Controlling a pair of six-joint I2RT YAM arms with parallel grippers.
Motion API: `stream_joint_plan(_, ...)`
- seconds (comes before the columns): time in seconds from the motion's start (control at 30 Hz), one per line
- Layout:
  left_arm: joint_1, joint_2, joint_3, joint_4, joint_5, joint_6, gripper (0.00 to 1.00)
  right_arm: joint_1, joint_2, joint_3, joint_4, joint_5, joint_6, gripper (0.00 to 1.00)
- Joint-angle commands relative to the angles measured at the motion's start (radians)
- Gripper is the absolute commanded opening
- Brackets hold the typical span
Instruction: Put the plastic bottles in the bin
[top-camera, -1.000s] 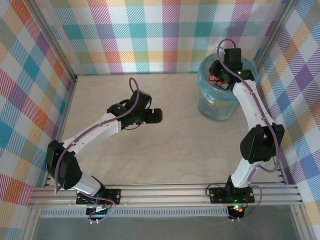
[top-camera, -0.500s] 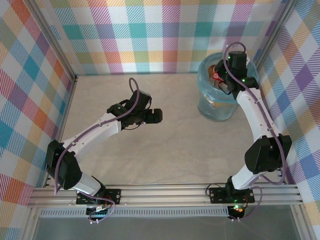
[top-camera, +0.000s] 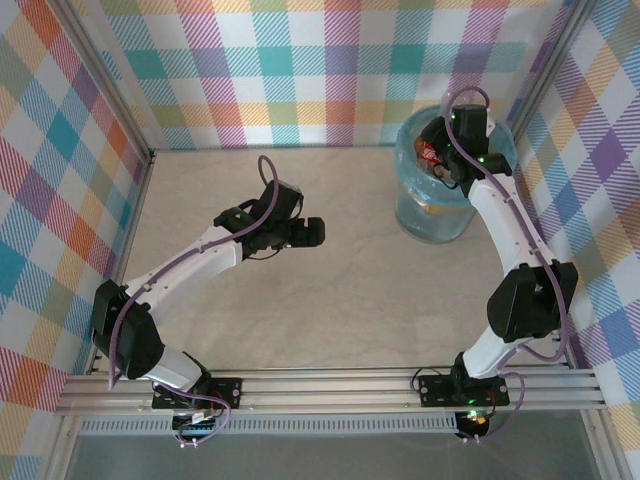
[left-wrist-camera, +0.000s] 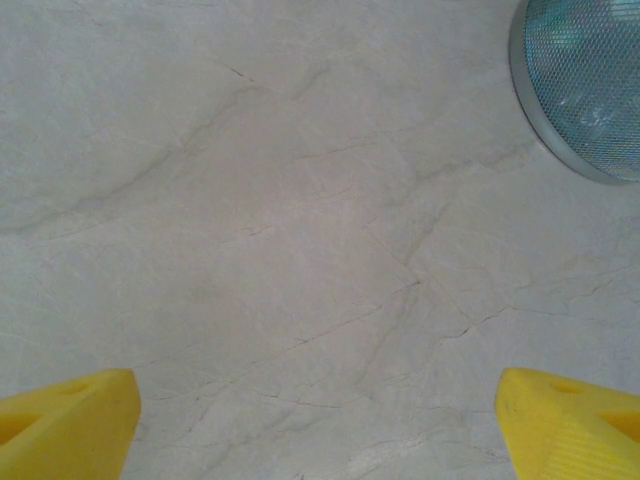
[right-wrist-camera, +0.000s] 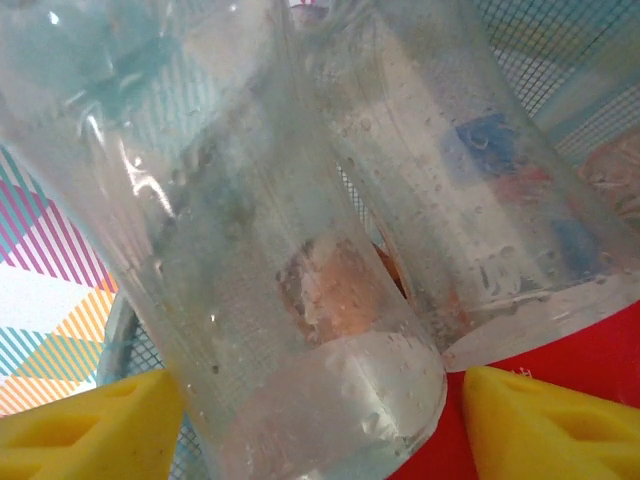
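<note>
the plastic bottle (right-wrist-camera: 300, 250) sits between the fingers of the right gripper (right-wrist-camera: 322, 400), over the bin (top-camera: 422, 215). i cannot tell if they squeeze it. the left gripper (left-wrist-camera: 318, 400) is wide open and empty.

Bin (top-camera: 432, 215) sits far right on the bench (top-camera: 350, 300), right pincer (right-wrist-camera: 320, 410) over it, bottle (right-wrist-camera: 300, 300) between; left pincer (left-wrist-camera: 320, 420) mid-bench.

1. Bin (left-wrist-camera: 585, 90) is cropped by the left wrist view's top-right corner.
2. From above, part of its rim is hidden by the right arm (top-camera: 505, 225); contents too small to be identified.
3. Clear bottles (right-wrist-camera: 300, 250) are blurred, tops cropped; hold by right claw (right-wrist-camera: 320, 400) cannot be confirmed.
</note>
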Motion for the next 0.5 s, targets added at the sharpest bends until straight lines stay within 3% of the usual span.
stream_joint_plan(0.0, 0.008, -0.029, -0.014, -0.007, -0.005, -0.006, 0.92, -0.010, 0.003, 0.045, -0.092, -0.016, 0.038, 0.80)
stream_joint_plan(0.47, 0.008, -0.029, -0.012, -0.006, -0.009, -0.010, 0.92, 0.020, -0.090, 0.157, -0.115, -0.100, -0.040, 0.79)
